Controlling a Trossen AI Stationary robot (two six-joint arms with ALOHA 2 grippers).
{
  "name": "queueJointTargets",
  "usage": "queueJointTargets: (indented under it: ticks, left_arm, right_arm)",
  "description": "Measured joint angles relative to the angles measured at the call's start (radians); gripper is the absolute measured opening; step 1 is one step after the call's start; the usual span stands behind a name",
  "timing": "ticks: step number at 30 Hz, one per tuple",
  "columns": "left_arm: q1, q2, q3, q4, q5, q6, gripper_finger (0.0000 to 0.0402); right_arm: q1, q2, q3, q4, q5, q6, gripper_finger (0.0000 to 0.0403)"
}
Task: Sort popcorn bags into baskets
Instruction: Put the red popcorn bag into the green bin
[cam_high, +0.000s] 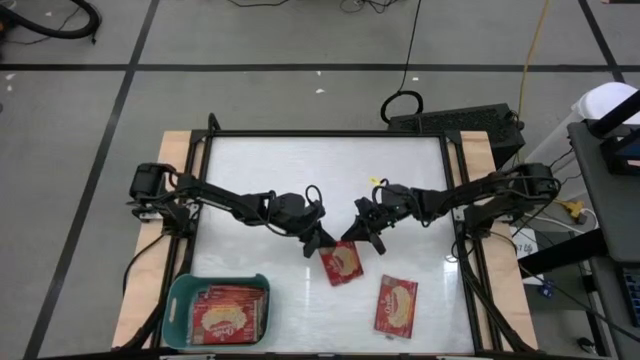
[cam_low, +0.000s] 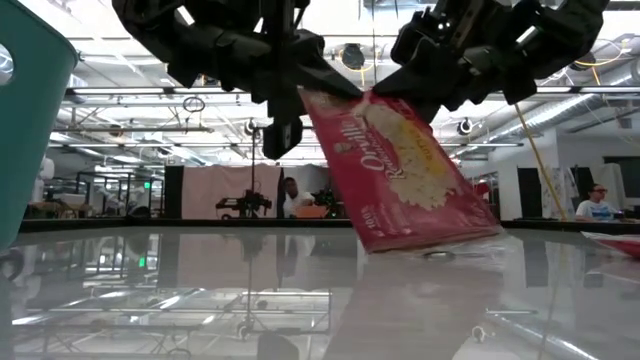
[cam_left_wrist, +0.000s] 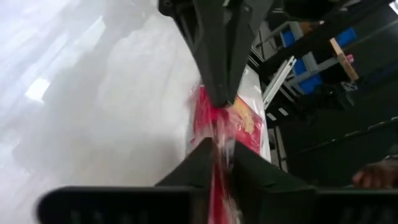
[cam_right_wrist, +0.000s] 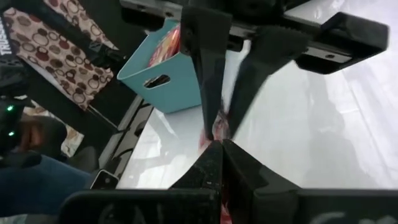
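At mid-table (cam_high: 250, 170), between both arms: flat red popcorn packet with a yellow-cream picture (cam_high: 342, 262), tilted, upper edge raised, lower edge on the glossy white top. Left claw (cam_high: 322, 244) pinched on one upper corner, right claw (cam_high: 366, 235) clamped on the other. Probably light, thin, crinkly, slippery film; best pinched at the sealed edge. Teal plastic basket (cam_high: 180, 295) sits at the near-left corner.
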Motion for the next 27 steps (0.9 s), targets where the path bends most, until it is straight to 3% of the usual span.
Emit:
queueJointTargets:
  ticks: [3, 13, 20, 27]
  left_arm:
    - [0.0, 0.0, 0.0, -0.016, 0.003, 0.013, 0.0009]
    - [-0.002, -0.031, -0.002, -0.02, 0.01, -0.093, 0.0004]
    - [0.003, -0.174, -0.002, -0.055, -0.028, -0.097, 0.0002]
    - [0.005, -0.367, -0.001, -0.191, -0.112, -0.102, 0.0002]
  right_arm:
    - [-0.01, 0.0, 0.0, 0.001, 0.0, 0.0, 0.0]
    - [-0.051, -0.006, 0.0, 0.093, 0.005, 0.189, 0.0018]
    - [-0.111, -0.097, -0.001, 0.082, 0.01, 0.479, 0.0073]
    - [-0.127, -0.182, -0.001, 0.084, 0.09, 0.502, 0.0103]
